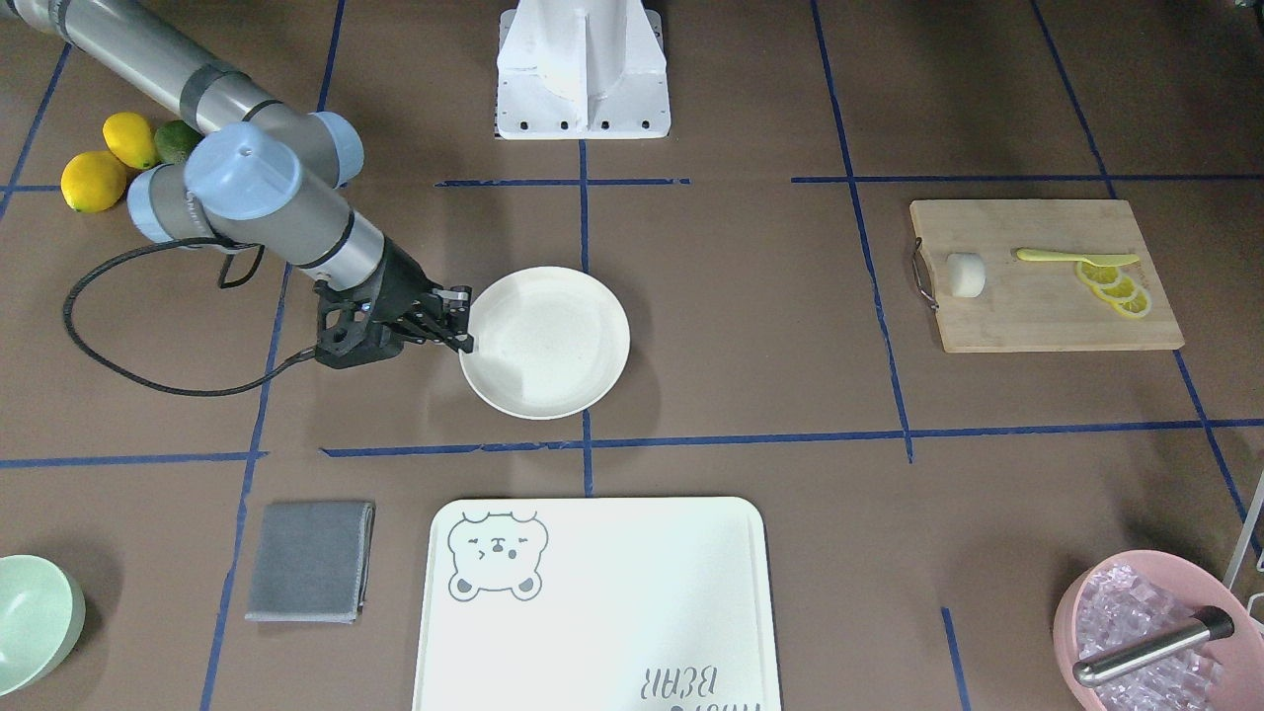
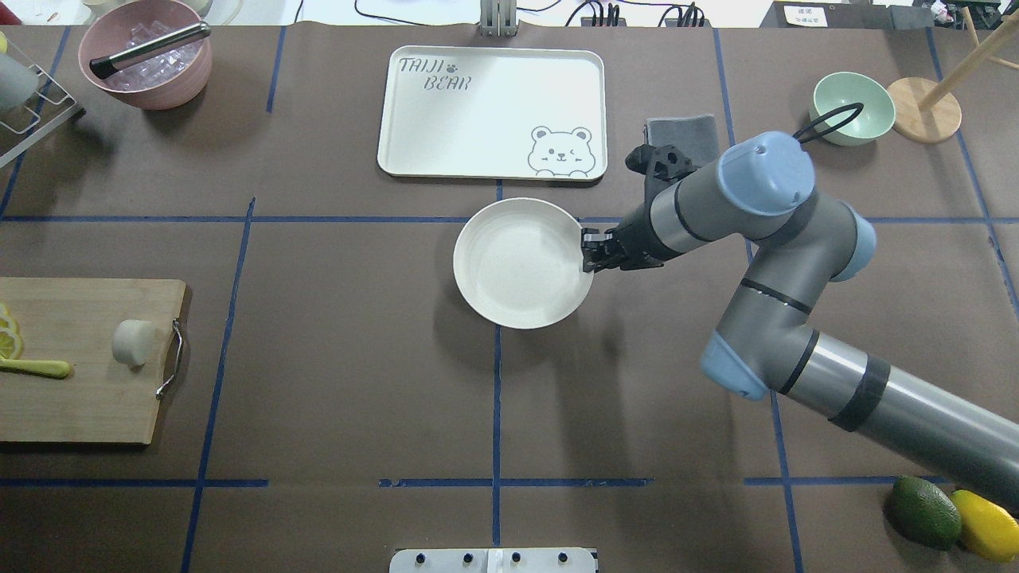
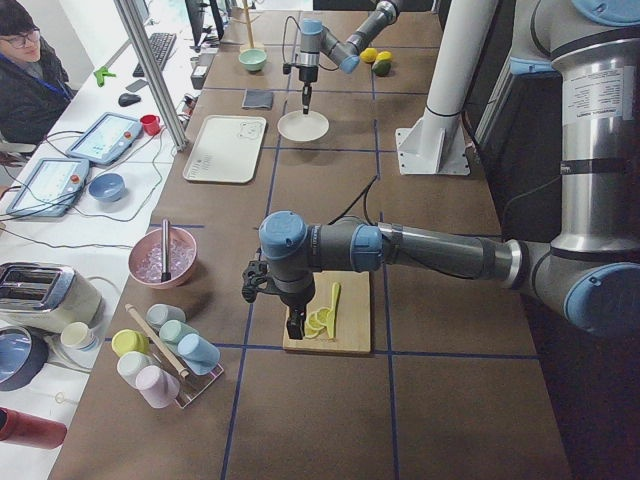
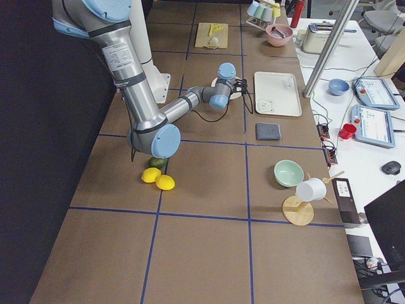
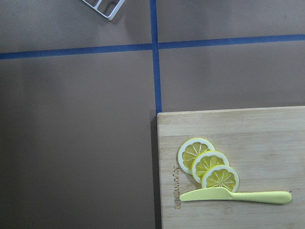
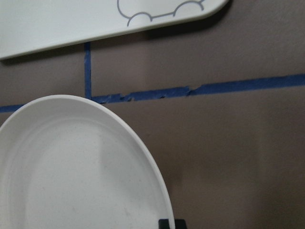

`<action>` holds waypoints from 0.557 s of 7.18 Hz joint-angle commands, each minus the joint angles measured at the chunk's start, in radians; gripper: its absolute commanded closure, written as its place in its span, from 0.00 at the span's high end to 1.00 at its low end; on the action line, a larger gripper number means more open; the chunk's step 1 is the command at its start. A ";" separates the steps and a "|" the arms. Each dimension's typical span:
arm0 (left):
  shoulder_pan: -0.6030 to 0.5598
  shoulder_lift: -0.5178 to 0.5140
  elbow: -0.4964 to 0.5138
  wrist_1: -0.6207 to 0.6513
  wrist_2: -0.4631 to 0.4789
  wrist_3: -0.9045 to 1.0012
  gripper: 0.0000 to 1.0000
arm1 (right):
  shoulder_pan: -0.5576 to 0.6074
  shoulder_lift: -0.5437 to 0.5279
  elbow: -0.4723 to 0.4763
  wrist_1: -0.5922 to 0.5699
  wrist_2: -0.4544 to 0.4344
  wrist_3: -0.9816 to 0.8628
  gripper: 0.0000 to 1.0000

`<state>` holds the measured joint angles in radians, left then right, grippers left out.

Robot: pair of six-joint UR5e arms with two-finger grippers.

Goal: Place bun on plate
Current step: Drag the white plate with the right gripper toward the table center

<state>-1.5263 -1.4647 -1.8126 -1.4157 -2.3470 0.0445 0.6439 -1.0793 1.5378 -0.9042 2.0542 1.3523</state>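
Note:
The bun [image 2: 132, 342] is a small white lump standing on a wooden cutting board [image 2: 80, 398], near its handle end; the front view shows the bun [image 1: 966, 275] too. The round cream plate [image 2: 521, 263] is held up over the table's middle, with nothing on it. My right gripper [image 2: 588, 255] points down at the plate's right rim, and in the right wrist view its dark fingertips [image 6: 166, 223] are closed on the rim of the plate [image 6: 71, 181]. My left gripper [image 3: 295, 325] hangs over the board's outer end and shows only in the left side view, so I cannot tell its state.
Lemon slices [image 5: 207, 164] and a yellow knife [image 5: 236, 195] lie on the board. The white bear tray [image 2: 493, 111] and a grey cloth [image 2: 682, 129] sit beyond the plate. A pink ice bowl [image 2: 147, 56], a mint bowl [image 2: 852, 107] and lemons [image 1: 94, 180] stand at the corners.

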 commanded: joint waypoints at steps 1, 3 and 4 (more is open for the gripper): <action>0.000 0.000 -0.001 0.000 0.000 0.000 1.00 | -0.084 0.019 0.004 -0.030 -0.095 0.047 0.00; 0.005 0.000 -0.001 0.000 0.000 0.000 1.00 | -0.105 0.029 0.007 -0.032 -0.118 0.064 0.00; 0.008 0.000 0.001 0.000 0.000 0.000 1.00 | -0.116 0.029 0.007 -0.032 -0.126 0.064 0.00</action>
<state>-1.5224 -1.4649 -1.8129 -1.4159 -2.3470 0.0445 0.5435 -1.0524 1.5443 -0.9352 1.9418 1.4126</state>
